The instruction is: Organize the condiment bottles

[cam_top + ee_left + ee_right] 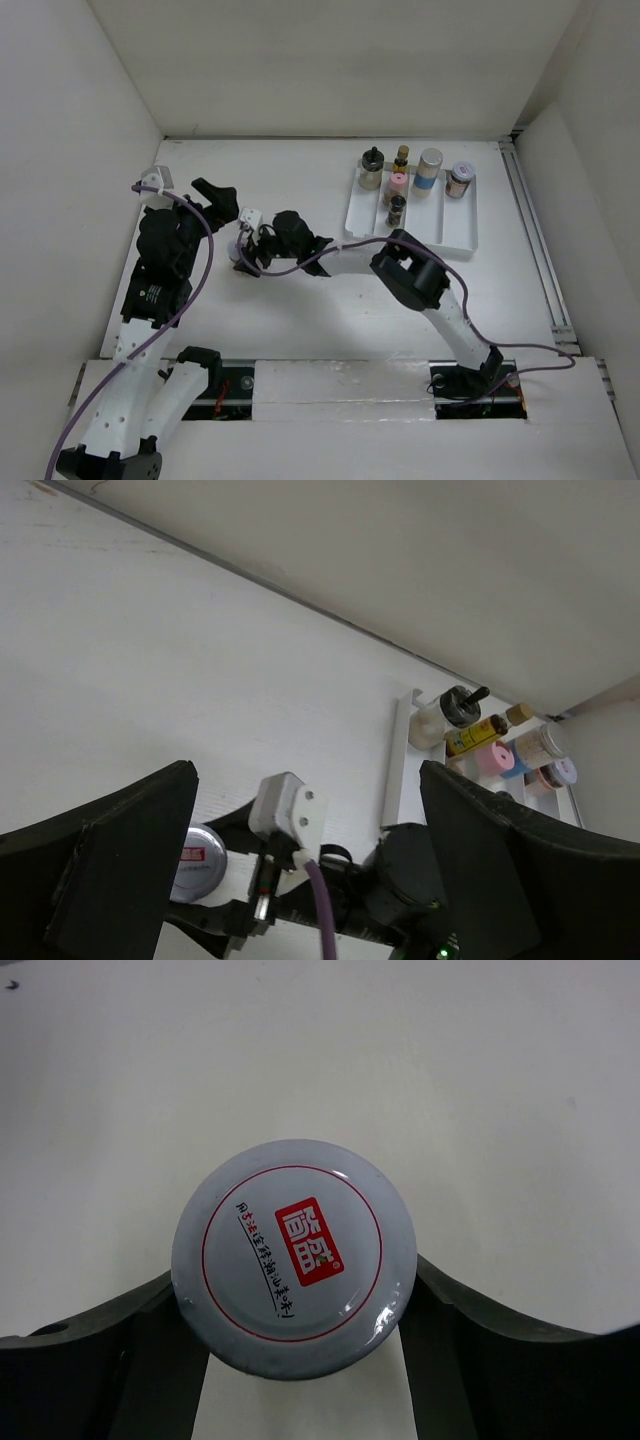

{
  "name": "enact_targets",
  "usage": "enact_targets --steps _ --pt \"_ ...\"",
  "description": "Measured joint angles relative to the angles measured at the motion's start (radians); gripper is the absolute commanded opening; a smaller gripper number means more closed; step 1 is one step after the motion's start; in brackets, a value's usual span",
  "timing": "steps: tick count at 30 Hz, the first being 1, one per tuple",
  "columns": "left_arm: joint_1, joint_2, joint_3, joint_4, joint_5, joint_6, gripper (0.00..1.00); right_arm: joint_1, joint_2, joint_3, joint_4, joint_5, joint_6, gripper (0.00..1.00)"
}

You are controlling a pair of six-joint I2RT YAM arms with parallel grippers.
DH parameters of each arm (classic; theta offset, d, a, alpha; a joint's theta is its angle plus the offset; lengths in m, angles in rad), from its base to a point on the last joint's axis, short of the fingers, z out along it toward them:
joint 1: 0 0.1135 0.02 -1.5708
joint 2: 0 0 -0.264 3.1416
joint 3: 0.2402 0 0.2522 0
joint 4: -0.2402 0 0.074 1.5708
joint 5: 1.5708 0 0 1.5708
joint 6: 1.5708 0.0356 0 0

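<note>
A jar with a white lid and red mark (295, 1245) sits between the fingers of my right gripper (295, 1278), which is shut on it just below the lid. In the top view this jar (236, 254) is on the table left of centre, with the right gripper (243, 250) reaching over to it. It also shows in the left wrist view (195, 860). My left gripper (200, 205) hangs open and empty just behind it, jaws wide apart (305, 770). Several condiment bottles stand in the white tray (455, 243): black-lidded (371, 170), yellow-labelled (401, 160), pink-lidded (398, 183), silver-lidded (429, 168).
White walls enclose the table on the left, back and right. A metal rail (535, 250) runs along the right side. The right arm's purple cable (350, 243) crosses the table's middle. The tray's near half is mostly empty.
</note>
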Motion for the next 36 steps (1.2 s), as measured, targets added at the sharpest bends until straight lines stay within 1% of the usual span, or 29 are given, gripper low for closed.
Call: enact_targets --steps 4,7,9,12,14,16,17,19,20,23,27,32,36 --pt "0.0 0.0 0.0 0.001 0.006 0.0 0.89 -0.02 -0.149 -0.204 0.049 -0.006 0.043 0.45" --pt "0.0 0.0 0.0 0.002 0.01 0.0 0.89 -0.063 -0.314 -0.348 0.063 -0.015 0.061 0.44" --pt "0.0 0.0 0.0 0.003 0.019 0.0 0.89 -0.112 -0.447 -0.433 0.068 -0.016 0.071 0.44" --pt "0.0 0.0 0.0 0.006 0.04 0.001 0.89 -0.235 -0.675 -0.558 0.092 0.007 0.081 0.44" --pt "0.0 0.002 0.0 0.012 0.06 0.004 0.91 -0.342 -0.825 -0.629 0.1 0.053 0.082 0.44" --pt "0.0 0.006 0.0 0.017 0.082 0.005 0.92 -0.459 -0.962 -0.707 0.102 0.137 0.078 0.44" --pt "0.0 0.011 0.0 0.019 0.092 0.006 0.95 -0.514 -1.016 -0.742 0.1 0.181 0.077 0.44" --pt "0.0 0.019 0.0 0.025 0.116 0.008 0.99 -0.607 -1.098 -0.804 0.069 0.31 0.082 0.44" --pt "0.0 0.024 0.0 0.029 0.127 0.009 0.99 -0.649 -1.128 -0.835 0.056 0.342 0.084 0.44" --pt "0.0 0.043 0.0 0.041 0.163 0.013 1.0 -0.766 -1.147 -0.902 0.009 0.427 0.111 0.43" --pt "-0.001 0.067 -0.004 0.056 0.191 0.016 1.0 -0.886 -1.086 -0.945 -0.068 0.497 0.148 0.43" --pt "-0.001 0.08 -0.013 0.062 0.214 0.016 1.0 -0.959 -1.009 -0.956 -0.141 0.542 0.175 0.43" --pt "-0.001 0.088 -0.013 0.064 0.226 0.016 1.0 -0.995 -0.948 -0.947 -0.14 0.539 0.185 0.43"
